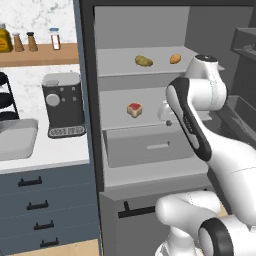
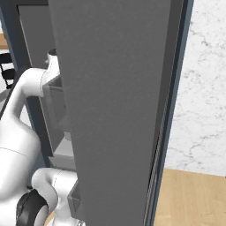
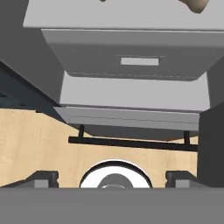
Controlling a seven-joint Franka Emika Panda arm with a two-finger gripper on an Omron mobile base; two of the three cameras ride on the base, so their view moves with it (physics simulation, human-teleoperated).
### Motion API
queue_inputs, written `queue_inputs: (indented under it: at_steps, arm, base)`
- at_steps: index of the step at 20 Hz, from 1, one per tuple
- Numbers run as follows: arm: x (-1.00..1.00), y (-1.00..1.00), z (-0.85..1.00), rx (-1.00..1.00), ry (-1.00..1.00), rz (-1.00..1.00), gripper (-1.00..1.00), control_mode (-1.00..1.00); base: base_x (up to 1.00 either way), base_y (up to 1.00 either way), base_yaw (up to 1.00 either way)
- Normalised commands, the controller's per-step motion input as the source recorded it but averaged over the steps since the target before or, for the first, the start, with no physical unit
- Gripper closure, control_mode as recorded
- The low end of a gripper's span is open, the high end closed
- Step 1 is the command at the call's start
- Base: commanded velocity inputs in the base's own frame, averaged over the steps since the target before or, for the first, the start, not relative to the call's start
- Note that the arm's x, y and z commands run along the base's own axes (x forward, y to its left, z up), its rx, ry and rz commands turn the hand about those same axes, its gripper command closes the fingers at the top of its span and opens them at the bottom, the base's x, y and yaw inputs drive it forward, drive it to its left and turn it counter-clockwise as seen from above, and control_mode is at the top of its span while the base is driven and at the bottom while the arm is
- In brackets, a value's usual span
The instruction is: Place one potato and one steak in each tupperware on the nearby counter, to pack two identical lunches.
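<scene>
The fridge stands open. A lumpy yellow-brown potato (image 1: 143, 61) lies on its upper shelf, and a smaller orange-brown potato (image 1: 175, 58) lies to its right. A red and white steak (image 1: 134, 109) rests on the shelf below, left of my forearm. In the left base view my hand is mostly hidden behind that forearm, at the height of the steak's shelf. My gripper (image 3: 111, 178) is open with nothing between its fingertips (image 3: 43, 177), and it looks down over the fridge drawer (image 3: 131, 61). The white counter (image 1: 50, 152) lies left of the fridge. The tupperware is out of view.
A coffee machine (image 1: 62, 105) stands on the counter and a grey basin (image 1: 15, 137) sits at its left end. Bottles stand on the wooden shelf (image 1: 45, 54). The open fridge door (image 2: 114, 110) is close on my right. A tan thing (image 3: 197, 4) is cut off by the frame edge.
</scene>
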Motion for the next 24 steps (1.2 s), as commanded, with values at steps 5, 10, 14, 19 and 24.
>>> queue_inputs:
  at_steps: [5,10,14,19,24]
  arm:
    - [0.01,-0.42,-0.12,-0.01,0.0,0.0,-1.0,-1.0]
    - [0.41,-0.15,-0.19,-0.04,-0.03,0.0,-1.0,-1.0]
    - [0.36,-0.13,-0.19,-0.07,-0.06,0.0,-1.0,-1.0]
    - [0.31,-0.34,0.0,-0.01,0.0,0.0,-1.0,-1.0]
    - [0.24,-0.46,0.0,0.0,0.0,0.0,-1.0,-1.0]
  base:
    - [0.0,0.0,0.0]
    - [0.0,0.0,0.0]
    - [0.0,0.0,0.0]
    - [0.0,0.0,0.0]
    - [0.0,0.0,0.0]
